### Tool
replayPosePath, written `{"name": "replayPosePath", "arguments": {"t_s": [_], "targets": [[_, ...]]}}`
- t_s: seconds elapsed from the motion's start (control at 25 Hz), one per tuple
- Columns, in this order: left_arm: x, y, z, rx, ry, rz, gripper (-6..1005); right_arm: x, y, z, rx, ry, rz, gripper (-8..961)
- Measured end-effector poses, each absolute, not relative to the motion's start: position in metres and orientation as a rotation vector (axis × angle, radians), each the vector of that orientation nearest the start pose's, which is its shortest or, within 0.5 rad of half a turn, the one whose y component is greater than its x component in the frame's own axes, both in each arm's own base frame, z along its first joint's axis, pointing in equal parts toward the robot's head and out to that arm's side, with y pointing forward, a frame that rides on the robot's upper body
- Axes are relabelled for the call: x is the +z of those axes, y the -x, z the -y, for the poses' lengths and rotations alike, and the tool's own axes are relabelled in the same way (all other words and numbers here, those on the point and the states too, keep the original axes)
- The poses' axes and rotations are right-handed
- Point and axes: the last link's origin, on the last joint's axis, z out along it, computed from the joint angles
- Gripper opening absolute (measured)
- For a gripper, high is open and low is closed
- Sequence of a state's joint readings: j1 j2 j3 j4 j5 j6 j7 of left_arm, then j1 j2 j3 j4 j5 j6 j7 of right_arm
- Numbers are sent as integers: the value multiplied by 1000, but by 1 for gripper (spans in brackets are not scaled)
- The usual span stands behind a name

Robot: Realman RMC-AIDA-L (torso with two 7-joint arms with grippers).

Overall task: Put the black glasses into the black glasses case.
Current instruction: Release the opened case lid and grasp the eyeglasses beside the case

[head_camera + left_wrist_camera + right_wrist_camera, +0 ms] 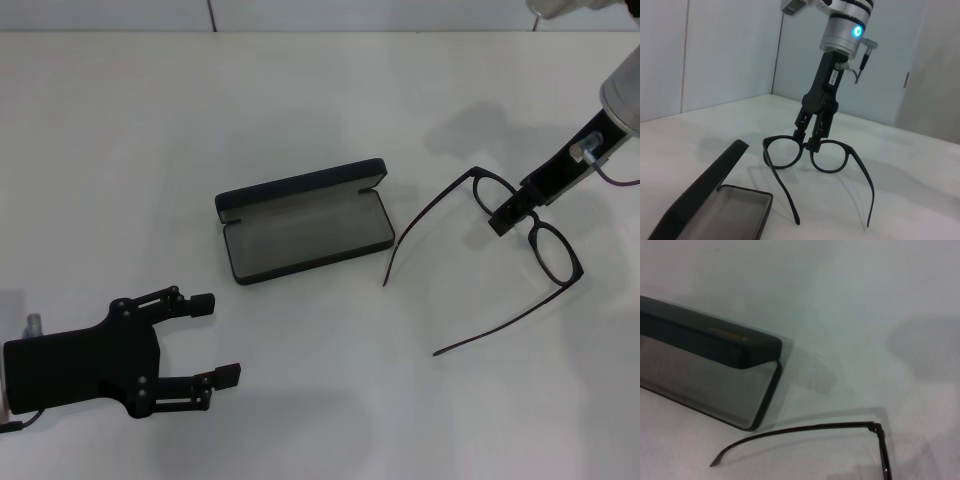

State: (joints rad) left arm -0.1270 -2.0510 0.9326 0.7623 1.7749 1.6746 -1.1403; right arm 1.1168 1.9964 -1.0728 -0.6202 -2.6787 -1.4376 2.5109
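Observation:
The black glasses case point(305, 232) lies open at the table's middle, grey lining up and lid standing at its far side. It also shows in the left wrist view point(735, 210) and the right wrist view point(715, 340). The black glasses point(556, 250) are to its right, temple arms unfolded and pointing toward me. My right gripper point(505, 215) comes down from the far right and is open at the bridge between the lenses, as the left wrist view shows point(807, 140). The far temple arm point(805, 430) ends just beside the case. My left gripper point(217, 337) is open and empty at the front left.
The white table point(300, 100) holds nothing else in view. Its back edge meets a pale wall point(300, 12) at the far side. My right arm's shadow falls on the table behind the glasses.

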Motion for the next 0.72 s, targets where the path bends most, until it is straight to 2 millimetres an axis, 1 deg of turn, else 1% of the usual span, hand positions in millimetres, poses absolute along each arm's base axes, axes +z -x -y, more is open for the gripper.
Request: {"name": "replayPosePath", "arguments": {"t_s": [0.36,0.72], "targets": [[8,325,-217,-711,2717,528,881,-19,-160,-430,-561,2566,-1148,824],[8,325,-216,-711,2716,528,871,-22,-162,-429,-554,2559,-1157,776]]}}
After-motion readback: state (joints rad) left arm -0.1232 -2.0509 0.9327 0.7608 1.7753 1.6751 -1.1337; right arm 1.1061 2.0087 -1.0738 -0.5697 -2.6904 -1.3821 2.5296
